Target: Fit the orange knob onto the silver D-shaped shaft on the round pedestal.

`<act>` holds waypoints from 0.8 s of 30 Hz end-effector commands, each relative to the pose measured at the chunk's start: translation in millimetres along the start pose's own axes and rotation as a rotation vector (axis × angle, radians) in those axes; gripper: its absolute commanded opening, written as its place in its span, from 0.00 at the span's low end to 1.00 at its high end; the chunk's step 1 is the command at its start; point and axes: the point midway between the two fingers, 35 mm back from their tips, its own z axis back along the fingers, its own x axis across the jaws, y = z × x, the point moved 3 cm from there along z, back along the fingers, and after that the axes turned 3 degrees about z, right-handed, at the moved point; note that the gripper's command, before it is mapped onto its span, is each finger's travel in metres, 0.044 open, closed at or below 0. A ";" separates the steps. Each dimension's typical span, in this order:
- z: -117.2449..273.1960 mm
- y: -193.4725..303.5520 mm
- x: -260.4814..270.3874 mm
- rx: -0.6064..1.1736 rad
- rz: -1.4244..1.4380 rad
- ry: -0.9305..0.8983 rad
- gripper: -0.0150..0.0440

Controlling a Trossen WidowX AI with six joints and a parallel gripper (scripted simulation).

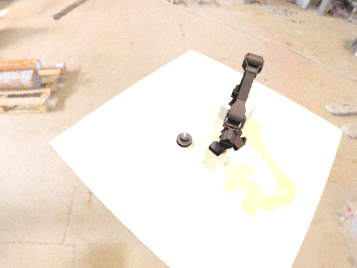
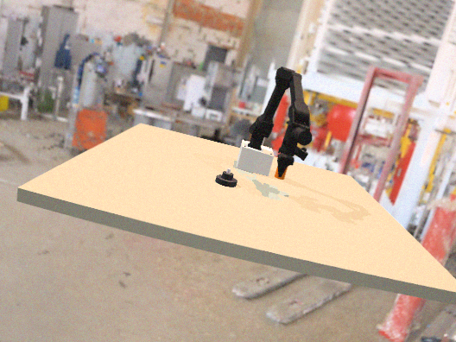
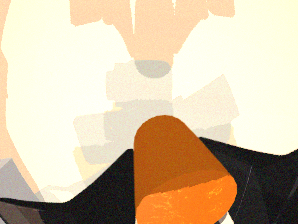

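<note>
While the end effector [image 1: 221,151] [image 2: 281,172] [image 3: 165,149] grips the knob [image 1: 224,151] [image 2: 280,174] [image 3: 167,160], table edges lie well apart.

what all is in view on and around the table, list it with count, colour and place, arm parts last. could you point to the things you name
table [image 1: 135,162] [image 2: 173,207]: one, pale top, under everything listed here but the pallet
knob [image 1: 224,151] [image 3: 162,155]: one, orange, between the gripper's fingers
pedestal [image 1: 184,142] [image 2: 226,180]: one, black, round, on the table, apart from the knob
shaft [image 1: 184,135] [image 2: 229,171]: one, silver, upright on the pedestal
pallet [image 1: 25,109]: one, wooden, on the floor beyond the table
base block [image 2: 255,161]: one, whitish, at the arm's foot
arm [image 1: 247,84] [image 2: 269,104]: one, black, over the table
gripper [image 1: 224,149] [image 2: 282,166] [image 3: 165,149]: one, black, shut on the knob
</note>
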 end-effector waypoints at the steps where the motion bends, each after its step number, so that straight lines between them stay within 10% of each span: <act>1: 18.2 -2.0 -4.0 -0.013 0.004 0.025 0.25; 24: 76.4 3.2 5.1 -0.012 0.004 0.025 0.25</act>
